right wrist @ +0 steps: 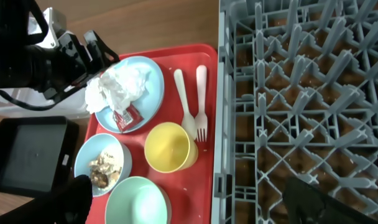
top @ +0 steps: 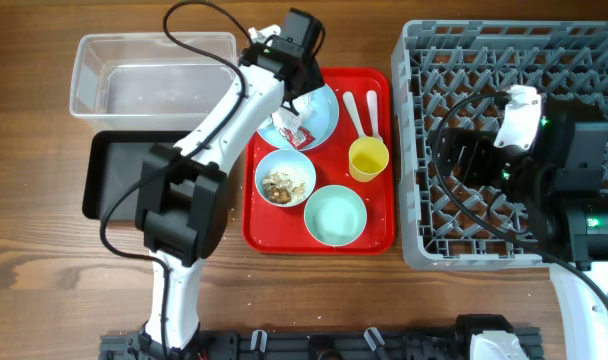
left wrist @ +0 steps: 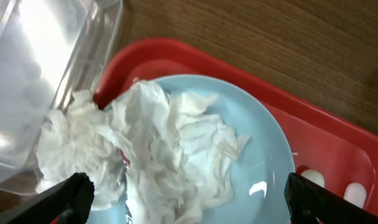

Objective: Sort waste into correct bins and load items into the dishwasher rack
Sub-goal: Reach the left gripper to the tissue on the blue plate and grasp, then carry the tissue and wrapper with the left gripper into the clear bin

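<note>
My left gripper (left wrist: 189, 208) is open, its jaws on either side of the crumpled white napkin (left wrist: 164, 143) on the pale blue plate (left wrist: 257, 130). A red-and-white sauce packet (top: 297, 135) lies on the plate beside the napkin (top: 283, 123). On the red tray (top: 379, 225) are a bowl of food scraps (top: 285, 180), an empty blue-green bowl (top: 335, 216), a yellow cup (top: 368, 158) and white utensils (top: 359, 110). My right gripper (top: 462, 158) is open and empty above the grey rack (top: 544, 60).
The clear tub (top: 149, 75) stands at the back left, with the black tray (top: 109, 180) in front of it. The tub's corner (left wrist: 46, 68) is close to the plate's left edge. My left arm reaches across the black tray's right side.
</note>
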`<state>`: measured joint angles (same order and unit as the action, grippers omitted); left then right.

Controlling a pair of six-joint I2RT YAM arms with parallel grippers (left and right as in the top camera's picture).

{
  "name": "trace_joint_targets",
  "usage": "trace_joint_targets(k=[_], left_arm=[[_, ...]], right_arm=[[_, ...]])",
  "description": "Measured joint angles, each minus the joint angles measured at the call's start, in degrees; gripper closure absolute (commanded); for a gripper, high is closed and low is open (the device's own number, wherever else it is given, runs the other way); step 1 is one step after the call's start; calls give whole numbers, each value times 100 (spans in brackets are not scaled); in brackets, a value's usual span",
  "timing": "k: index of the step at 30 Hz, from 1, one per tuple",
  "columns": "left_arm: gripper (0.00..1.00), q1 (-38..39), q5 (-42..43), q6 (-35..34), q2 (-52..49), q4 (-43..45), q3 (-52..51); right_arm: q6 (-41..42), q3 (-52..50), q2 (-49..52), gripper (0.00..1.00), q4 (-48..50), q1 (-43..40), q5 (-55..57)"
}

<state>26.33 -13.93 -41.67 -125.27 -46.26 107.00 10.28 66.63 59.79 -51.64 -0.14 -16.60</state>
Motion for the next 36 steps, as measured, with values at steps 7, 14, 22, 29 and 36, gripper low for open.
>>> trace_joint_targets(k=[7,14,22,29,36], left_arm=[[1,103,-199,-527,-199,-90,0],[4,105,-339,-584,-706,-66,0],[94,105,-363,-605,-931,-46,0],[96,98,-140,-330,-931,-4,59],[96,57,330,420,-647,-737,870]], right_arm=[[0,0,0,0,-111,2,0],[0,0,0,0,-153,2,0],[0,0,0,0,-153,2,0],[0,0,0,0,-153,2,0],[0,0,0,0,-155,2,0]])
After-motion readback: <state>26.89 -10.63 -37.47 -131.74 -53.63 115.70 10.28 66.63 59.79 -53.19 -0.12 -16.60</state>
